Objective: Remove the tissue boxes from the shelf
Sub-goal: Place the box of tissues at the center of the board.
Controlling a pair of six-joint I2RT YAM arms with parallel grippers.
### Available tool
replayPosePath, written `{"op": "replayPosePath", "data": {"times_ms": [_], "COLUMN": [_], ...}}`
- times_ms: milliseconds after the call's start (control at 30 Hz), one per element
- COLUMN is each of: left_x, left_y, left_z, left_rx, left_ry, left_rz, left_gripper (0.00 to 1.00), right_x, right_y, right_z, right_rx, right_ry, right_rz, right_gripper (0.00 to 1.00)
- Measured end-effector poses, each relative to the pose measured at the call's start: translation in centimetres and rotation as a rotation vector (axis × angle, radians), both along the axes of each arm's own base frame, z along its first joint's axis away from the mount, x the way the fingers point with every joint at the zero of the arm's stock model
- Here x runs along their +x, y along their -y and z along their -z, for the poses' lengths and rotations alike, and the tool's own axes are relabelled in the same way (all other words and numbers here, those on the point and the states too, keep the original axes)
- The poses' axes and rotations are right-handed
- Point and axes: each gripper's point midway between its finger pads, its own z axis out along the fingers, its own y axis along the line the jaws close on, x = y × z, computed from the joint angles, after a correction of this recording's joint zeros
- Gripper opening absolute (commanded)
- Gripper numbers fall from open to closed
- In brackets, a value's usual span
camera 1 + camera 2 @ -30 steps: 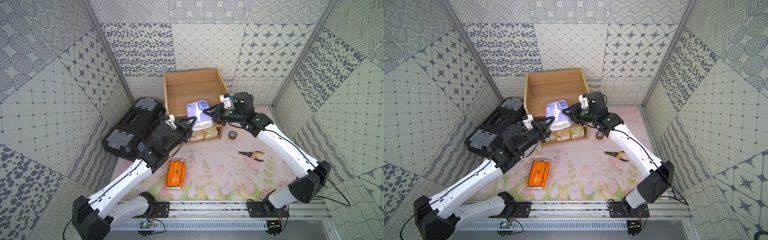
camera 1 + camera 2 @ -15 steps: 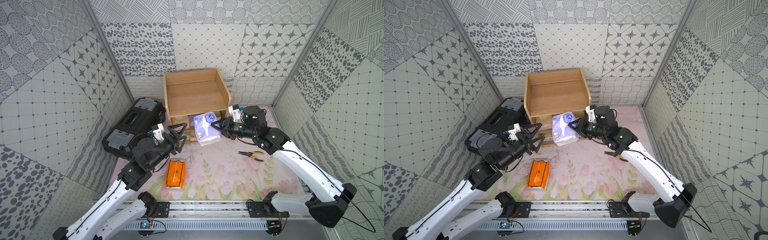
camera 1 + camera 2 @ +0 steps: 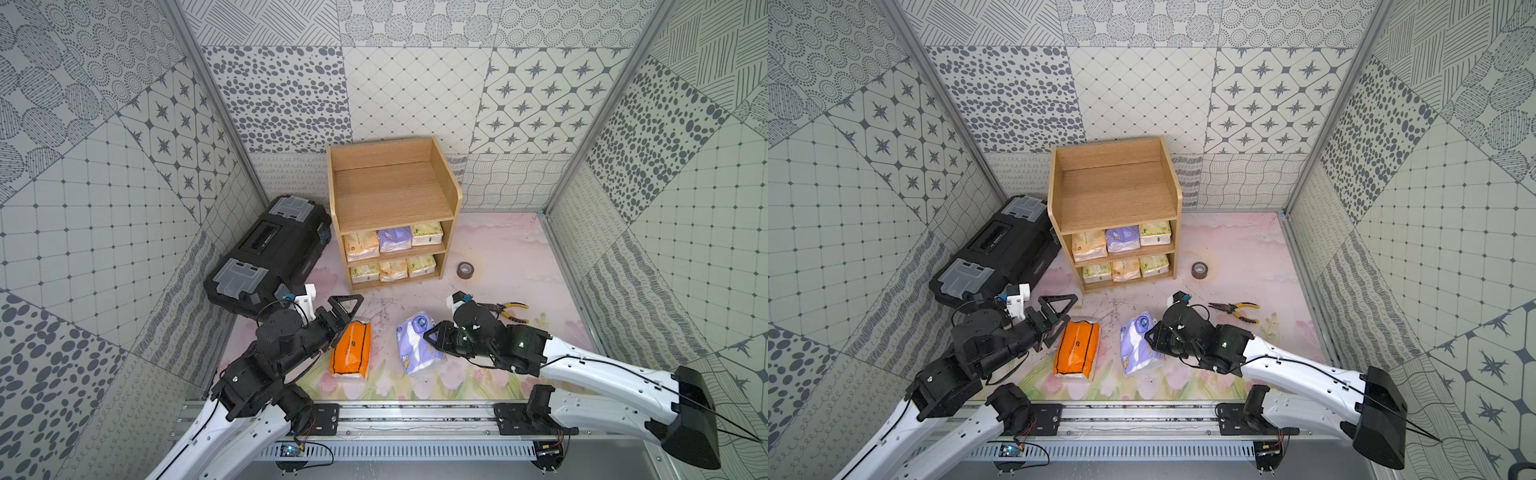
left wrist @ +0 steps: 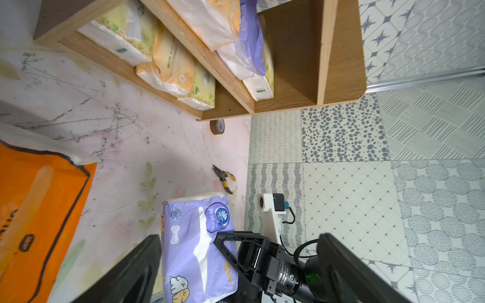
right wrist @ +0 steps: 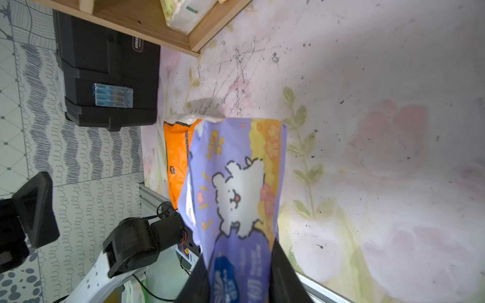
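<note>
Two packs are off the shelf (image 3: 392, 195): the orange pack (image 3: 351, 349) lies on the near desk (image 3: 498, 257), with the left tool (image 3: 340, 316) newly spread and empty beside it. The right tool (image 3: 434, 347), clamped on the purple pack (image 3: 415, 343), has brought it alongside. Six remain shelved.

The shelf (image 3: 390, 199) showed matt, light-grained wood. Glossy plastic film wrapped the lavender tissue pack (image 3: 411, 349); the toolbox (image 3: 270, 249) was black plastic.
</note>
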Motion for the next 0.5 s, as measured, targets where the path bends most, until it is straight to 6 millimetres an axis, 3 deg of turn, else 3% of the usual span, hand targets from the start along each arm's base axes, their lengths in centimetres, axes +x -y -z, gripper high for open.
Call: {"op": "replayPosePath", "data": {"times_ms": [200, 500], "left_x": [-0.6, -1.0], "left_y": [-0.8, -2.6], "left_z": [2.1, 4.8], "left_rx": [0.112, 0.207], "left_ry": [-0.026, -0.084], "left_rz": [0.011, -0.044], "left_gripper": [0.99, 1.0], "right_x": [1.3, 2.7], "right_y": [-2.0, -5.7], "right_z": [2.3, 3.9], "right_rx": [0.021, 0.089], "right_ry": [0.049, 0.076], "right_rz": [0.04, 0.073], "right_gripper": [0.13, 0.14]}}
